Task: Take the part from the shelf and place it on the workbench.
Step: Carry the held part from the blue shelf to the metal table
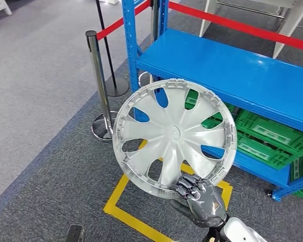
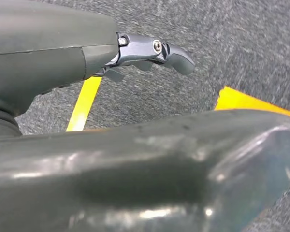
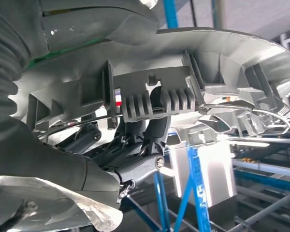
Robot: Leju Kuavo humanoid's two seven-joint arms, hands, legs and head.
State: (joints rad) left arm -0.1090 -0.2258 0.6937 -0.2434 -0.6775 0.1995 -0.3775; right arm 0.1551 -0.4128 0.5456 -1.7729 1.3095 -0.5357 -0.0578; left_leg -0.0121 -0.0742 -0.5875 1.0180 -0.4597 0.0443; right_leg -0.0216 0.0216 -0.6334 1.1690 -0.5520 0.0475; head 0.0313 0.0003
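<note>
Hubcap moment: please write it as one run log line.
right hand: grips hubcap rim | hubcap: off blue shelf | left hand: empty

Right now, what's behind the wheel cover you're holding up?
Through the wheel cover gripped by the right hand show the blue shelf, green crates and yellow floor tape. Its solid spokes hide the rest.

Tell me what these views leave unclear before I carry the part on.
- Workbench: no camera faces it.
- Left hand, left wrist view: one finger tip shows; its own cover hides the rest.
- Right hand, head view: fingers curl over the hubcap rim; contact behind is hidden.
</note>
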